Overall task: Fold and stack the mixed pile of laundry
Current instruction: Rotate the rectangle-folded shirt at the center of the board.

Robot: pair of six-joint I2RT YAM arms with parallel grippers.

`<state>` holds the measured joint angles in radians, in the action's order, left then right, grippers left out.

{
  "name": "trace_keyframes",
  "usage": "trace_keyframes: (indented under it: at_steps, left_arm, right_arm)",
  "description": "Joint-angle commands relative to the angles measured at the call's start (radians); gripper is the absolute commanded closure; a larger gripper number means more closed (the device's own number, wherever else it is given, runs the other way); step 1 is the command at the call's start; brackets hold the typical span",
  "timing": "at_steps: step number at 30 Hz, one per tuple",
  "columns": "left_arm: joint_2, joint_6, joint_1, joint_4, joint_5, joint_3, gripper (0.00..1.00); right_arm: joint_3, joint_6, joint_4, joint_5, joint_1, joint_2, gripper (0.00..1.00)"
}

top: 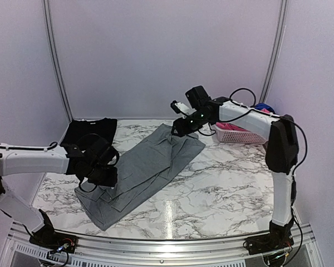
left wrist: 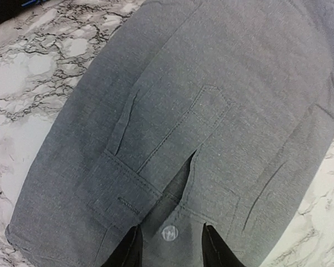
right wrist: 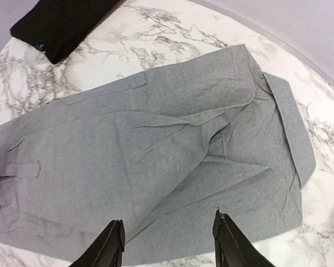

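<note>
The grey pocketed trousers (top: 142, 169) lie flat and diagonal on the marble table, waist near left, legs far right. My left gripper (top: 103, 177) hovers open over the waistband with its white button (left wrist: 170, 233) between the fingers. My right gripper (top: 181, 128) is open above the leg ends (right wrist: 172, 167), holding nothing. A folded black cloth (top: 92, 130) lies at the far left; it also shows in the right wrist view (right wrist: 55, 25). A pink piece (top: 234, 129) and a blue piece (top: 264, 107) are in the basket.
A light pink lattice basket (top: 239, 135) stands at the far right behind my right arm. The marble table (top: 228, 183) ends at a metal rail along the near edge. Pale walls close in the back and sides.
</note>
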<state>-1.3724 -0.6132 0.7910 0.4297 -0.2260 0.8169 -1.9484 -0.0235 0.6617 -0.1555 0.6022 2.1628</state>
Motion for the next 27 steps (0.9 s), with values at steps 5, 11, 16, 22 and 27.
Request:
trace_keyframes:
  at_steps: [5, 11, 16, 22, 27]
  left_arm:
    - [-0.317, 0.121, -0.004, 0.107, -0.015, 0.192, 0.71]
    - [-0.405, 0.077, 0.022, 0.113, 0.118, 0.175, 0.88]
    - [-0.418, -0.027, 0.117, 0.108, 0.183, 0.183, 0.93]
    - [-0.551, -0.152, 0.255, 0.068, 0.267, 0.348, 0.94]
    - [-0.619, -0.226, 0.260, 0.025, 0.254, 0.454, 0.88]
  right_arm:
    - [0.390, -0.148, -0.122, -0.149, -0.001, -0.176, 0.52]
    - [0.417, -0.203, -0.204, -0.179, -0.040, -0.079, 0.56]
    - [0.351, -0.206, -0.228, -0.202, -0.105, 0.043, 0.59]
    - [0.153, -0.144, -0.187, -0.203, -0.158, 0.193, 0.60]
    - [-0.081, -0.105, -0.097, -0.213, -0.184, 0.306, 0.60]
